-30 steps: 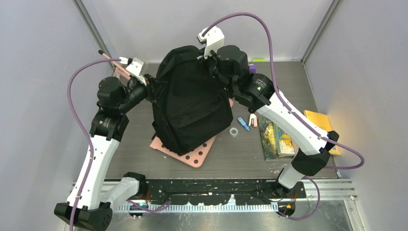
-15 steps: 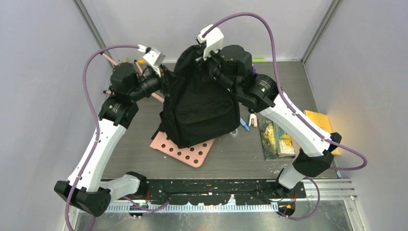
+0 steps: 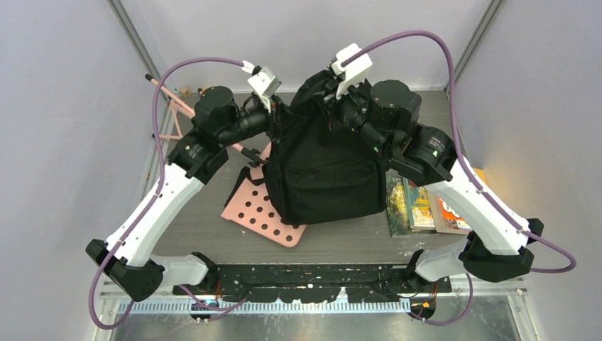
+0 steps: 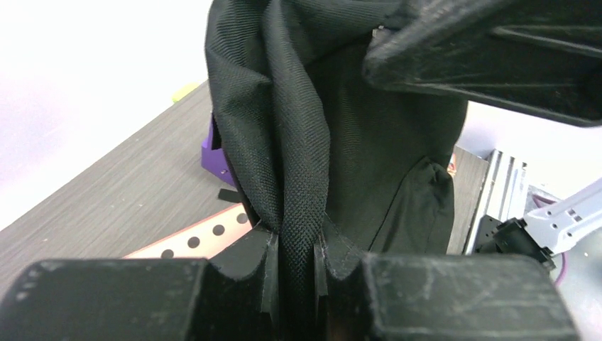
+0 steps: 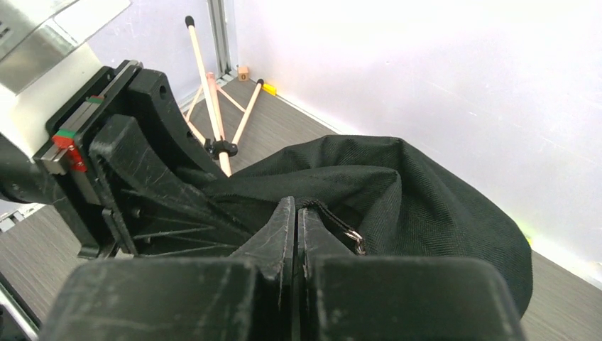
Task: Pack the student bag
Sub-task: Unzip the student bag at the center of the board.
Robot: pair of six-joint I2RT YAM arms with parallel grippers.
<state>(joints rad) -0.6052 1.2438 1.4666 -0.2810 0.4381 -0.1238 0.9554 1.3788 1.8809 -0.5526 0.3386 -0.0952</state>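
Right gripper point(image 5: 297, 213) jaws pressed together on fabric of the black backpack point(image 5: 419, 192), metal ring point(image 5: 357, 244) just beside the tips. Left gripper point(image 5: 195, 188) close at left. Wooden stick stand point(image 5: 213, 106) behind on grey table point(image 5: 291, 121)

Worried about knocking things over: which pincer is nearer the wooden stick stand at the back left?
Left. The left pincer, shut on the top of the student bag, lies right of the stand. The right pincer grips farther right, across the bag.

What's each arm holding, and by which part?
Both hold the student bag near its top: the left gripper jaws pinch a gathered fabric fold, the right gripper jaws are shut on fabric beside a metal ring.
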